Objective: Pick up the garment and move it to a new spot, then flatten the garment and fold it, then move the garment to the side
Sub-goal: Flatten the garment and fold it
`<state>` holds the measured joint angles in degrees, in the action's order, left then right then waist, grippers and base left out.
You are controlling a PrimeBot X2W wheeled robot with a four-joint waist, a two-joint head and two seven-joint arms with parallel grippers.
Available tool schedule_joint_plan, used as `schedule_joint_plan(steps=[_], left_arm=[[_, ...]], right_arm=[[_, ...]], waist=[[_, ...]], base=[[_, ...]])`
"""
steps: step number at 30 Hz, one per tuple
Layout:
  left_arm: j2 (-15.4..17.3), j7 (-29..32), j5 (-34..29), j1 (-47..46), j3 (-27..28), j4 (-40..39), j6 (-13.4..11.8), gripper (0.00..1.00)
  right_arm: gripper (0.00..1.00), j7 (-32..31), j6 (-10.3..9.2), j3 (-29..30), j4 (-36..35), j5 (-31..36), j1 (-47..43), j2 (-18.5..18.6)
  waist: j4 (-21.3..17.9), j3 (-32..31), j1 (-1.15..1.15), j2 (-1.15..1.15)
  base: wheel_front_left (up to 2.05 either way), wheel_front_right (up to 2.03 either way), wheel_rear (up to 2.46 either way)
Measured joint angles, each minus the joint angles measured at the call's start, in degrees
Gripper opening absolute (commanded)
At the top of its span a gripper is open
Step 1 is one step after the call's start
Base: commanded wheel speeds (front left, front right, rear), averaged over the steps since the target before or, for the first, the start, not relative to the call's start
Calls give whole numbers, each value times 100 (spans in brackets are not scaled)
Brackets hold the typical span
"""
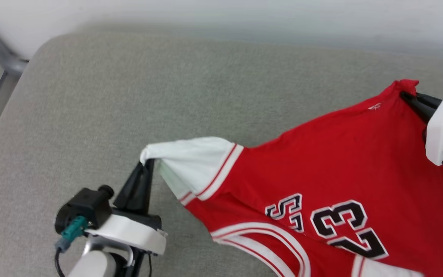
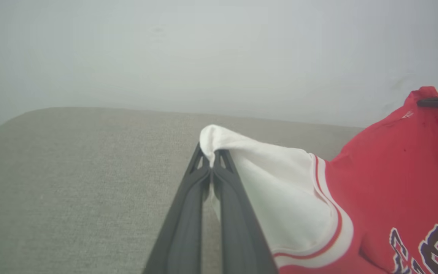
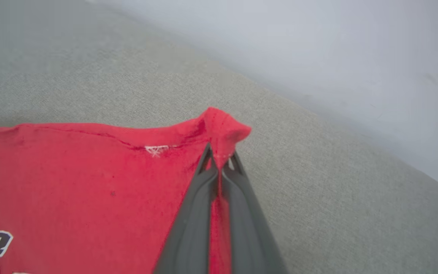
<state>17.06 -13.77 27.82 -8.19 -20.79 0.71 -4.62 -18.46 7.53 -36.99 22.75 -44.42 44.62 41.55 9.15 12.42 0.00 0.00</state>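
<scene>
Now: soft red garment [image 1: 340, 161] w/ white sleeve [image 1: 190, 161] over coarse grey cushion [image 1: 90, 96].

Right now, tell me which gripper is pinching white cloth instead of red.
The left gripper: it is shut on the tip of the white sleeve of the garment, while the right gripper is shut on a red corner.

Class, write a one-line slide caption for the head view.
The garment stretched over a grey cushion: left gripper shut on its white sleeve, right gripper shut on a red corner.
</scene>
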Motion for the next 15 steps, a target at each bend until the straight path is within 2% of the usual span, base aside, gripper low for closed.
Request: schedule_joint_plan(steps=[5, 10, 15], left_arm=[[208, 154, -98, -324, 145, -423, -91, 0], [386, 383, -148, -964, 277, -772, -66, 0], [567, 619, -255, -1736, 341, -895, 31, 0]], right_arm=[[0, 541, 0, 289, -392, 1, -285, 62], [0, 793, 0, 740, -870, 135, -473, 55], [0, 935, -1, 1411, -1285, 463, -488, -155]], waist=[[-218, -336, 0, 0], [-447, -530, -1, 0], [-638, -569, -1, 0]], base=[[0, 0, 0], [0, 0, 0], [0, 0, 0]])
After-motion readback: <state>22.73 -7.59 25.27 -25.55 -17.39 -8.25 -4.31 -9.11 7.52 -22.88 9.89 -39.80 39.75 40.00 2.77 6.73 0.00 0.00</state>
